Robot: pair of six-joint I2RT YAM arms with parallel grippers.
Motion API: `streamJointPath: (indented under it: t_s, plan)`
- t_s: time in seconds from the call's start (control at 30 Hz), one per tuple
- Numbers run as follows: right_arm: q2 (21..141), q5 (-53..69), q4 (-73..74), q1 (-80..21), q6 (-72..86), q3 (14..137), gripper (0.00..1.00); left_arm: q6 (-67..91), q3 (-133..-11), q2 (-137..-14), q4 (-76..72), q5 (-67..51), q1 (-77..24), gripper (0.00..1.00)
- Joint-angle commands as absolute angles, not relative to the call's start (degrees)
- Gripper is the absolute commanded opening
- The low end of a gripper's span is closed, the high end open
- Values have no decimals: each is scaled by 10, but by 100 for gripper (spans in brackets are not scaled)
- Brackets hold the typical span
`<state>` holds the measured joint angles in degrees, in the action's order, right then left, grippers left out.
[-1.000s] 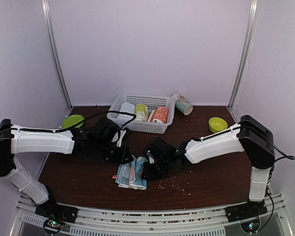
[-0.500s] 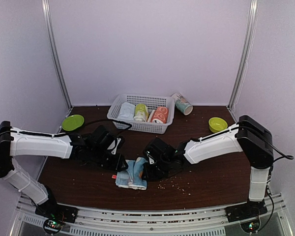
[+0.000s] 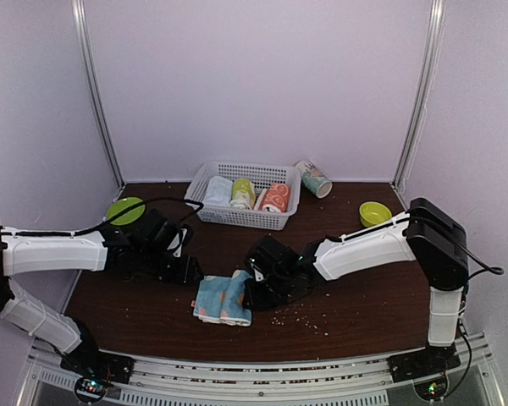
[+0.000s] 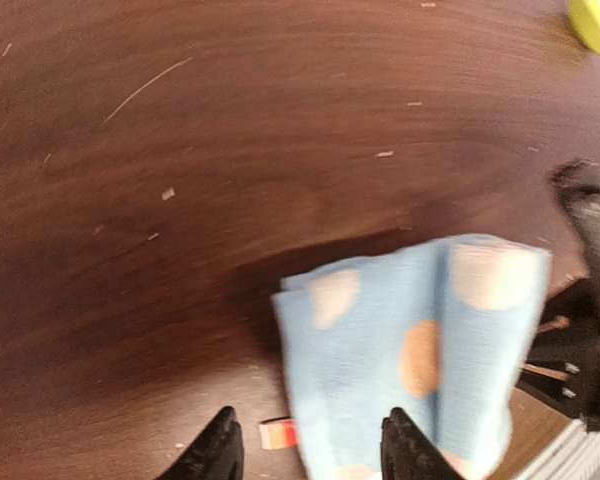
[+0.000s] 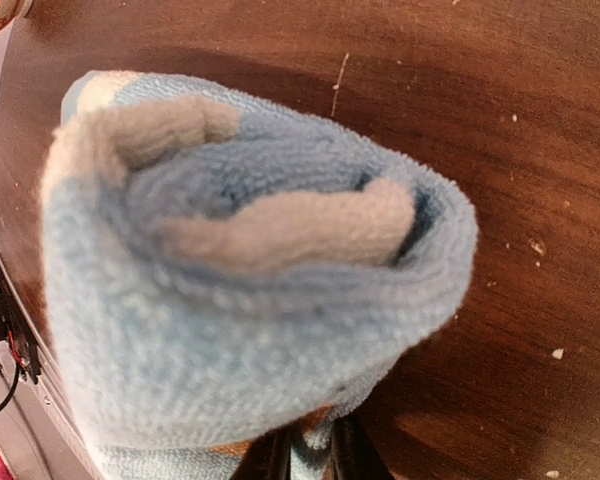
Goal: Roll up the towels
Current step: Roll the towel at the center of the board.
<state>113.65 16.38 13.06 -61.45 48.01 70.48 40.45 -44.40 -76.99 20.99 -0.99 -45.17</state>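
A green plate sits at the far left of the tabletop. The left gripper hangs just left of the light blue towel, jaws apart and gripping nothing. The towel, spotted orange and white, lies near the front middle, its right edge curled into a loose roll. The right gripper has its jaws clamped on that rolled edge. 1 green bowl stands far right.

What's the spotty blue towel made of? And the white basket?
The blue towel looks like soft, fuzzy terry cloth: its surface shows tiny loops. The basket is probably hard matte plastic, with a moulded grid of holes.
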Motion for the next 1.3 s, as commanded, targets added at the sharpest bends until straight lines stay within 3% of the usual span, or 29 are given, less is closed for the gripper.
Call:
streamJointPath:
  t_s: [0.0, 0.53, 1.27]
  plan:
    - [1144, 142, 152, -619, 480, 726, 17, 417, -410, -795, 155, -17, -437, 42]
    - [1146, 145, 165, -619, 492, 768, 19, 442, -370, -876, 51, -92, -453, 1]
    - [1173, 178, 155, -631, 501, 831, 23, 477, -341, -875, 20, -88, -492, 0]
